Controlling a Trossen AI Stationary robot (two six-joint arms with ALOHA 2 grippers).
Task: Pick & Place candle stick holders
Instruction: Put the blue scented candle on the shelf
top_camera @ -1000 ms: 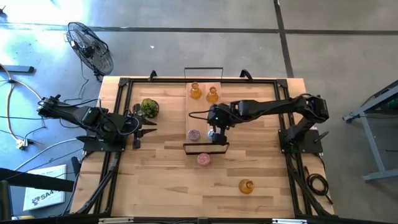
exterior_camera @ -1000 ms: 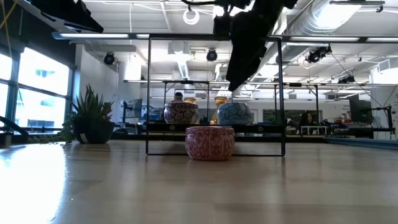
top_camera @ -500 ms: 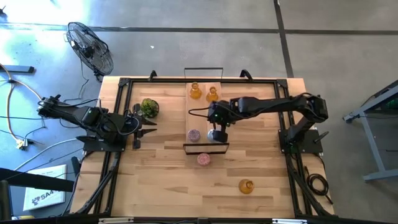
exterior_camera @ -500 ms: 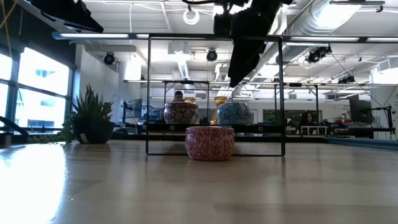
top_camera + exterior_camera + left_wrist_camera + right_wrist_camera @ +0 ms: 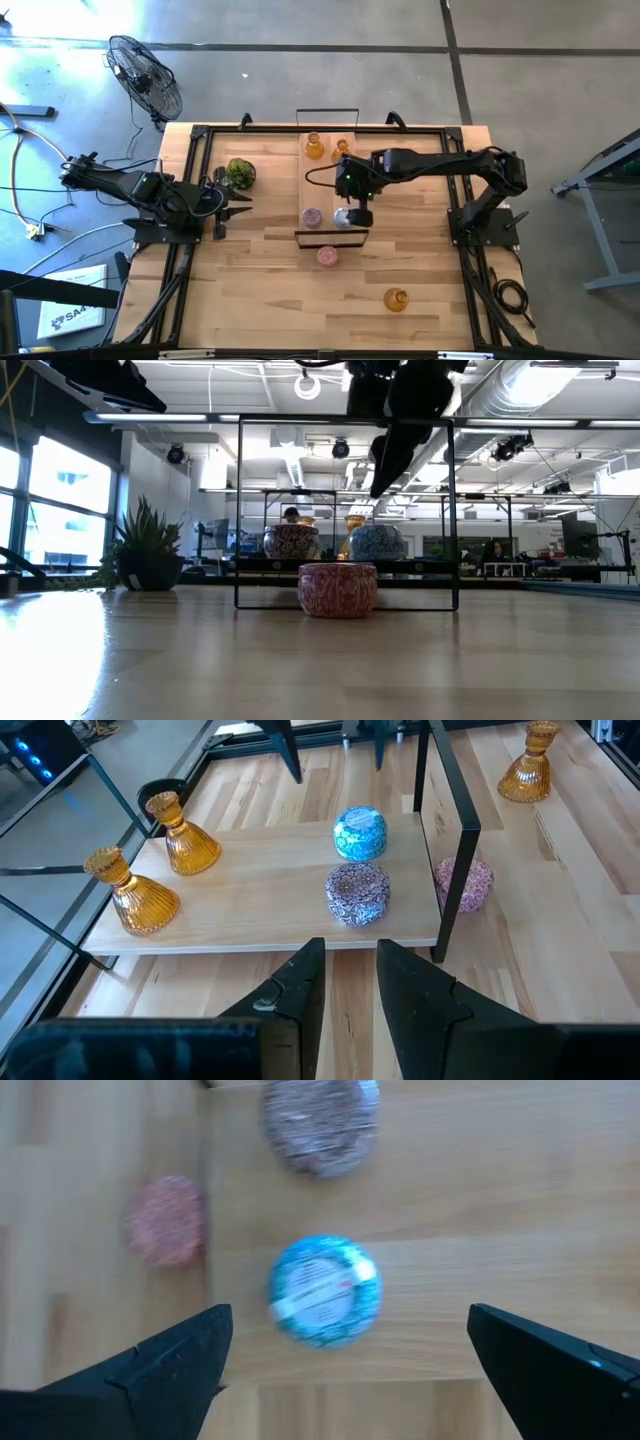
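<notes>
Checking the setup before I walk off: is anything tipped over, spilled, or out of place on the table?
Nothing is tipped or spilled. Two holders sit off the light board: a pink holder just in front of it and an amber holder alone near the table's front. The right gripper hangs open above the blue holder.

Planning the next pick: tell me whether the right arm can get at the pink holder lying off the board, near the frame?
Probably yes. The right gripper hangs open above the blue holder, and the pink holder sits just past the black frame with nothing over it.
</notes>
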